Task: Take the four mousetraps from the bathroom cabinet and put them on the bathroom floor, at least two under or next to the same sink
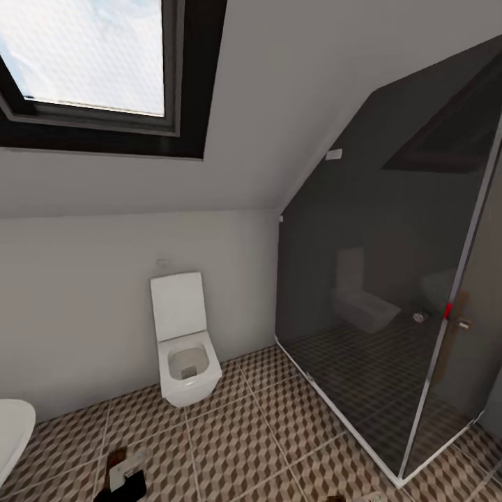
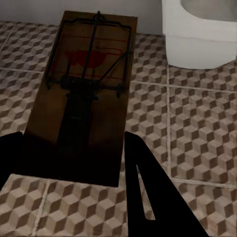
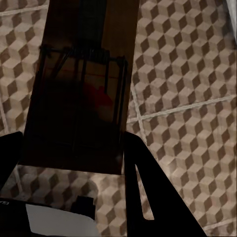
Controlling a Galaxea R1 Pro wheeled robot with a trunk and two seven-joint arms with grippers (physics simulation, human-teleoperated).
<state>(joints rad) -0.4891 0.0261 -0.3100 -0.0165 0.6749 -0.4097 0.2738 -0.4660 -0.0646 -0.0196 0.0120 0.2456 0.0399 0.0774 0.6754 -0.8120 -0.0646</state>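
Observation:
My left gripper (image 2: 74, 143) is shut on a mousetrap (image 2: 86, 94), a tan board with dark wire and a red mark, held above the cube-patterned bathroom floor (image 2: 197, 123). In the head view that gripper (image 1: 125, 486) and its mousetrap (image 1: 115, 461) sit at the bottom edge, in front of the toilet. My right gripper (image 3: 74, 148) is shut on a second mousetrap (image 3: 81, 84), which looks dark in shadow and hangs over the same tiles (image 3: 182, 74). The cabinet is out of view, and only the rim of the sink shows.
A white toilet (image 1: 183, 348) stands against the back wall, close ahead of the left gripper (image 2: 200, 32). A dark glass shower enclosure (image 1: 390, 300) takes up the right side. A white rounded rim (image 1: 12, 432) pokes in at the left edge. Tiled floor (image 1: 265, 432) lies between them.

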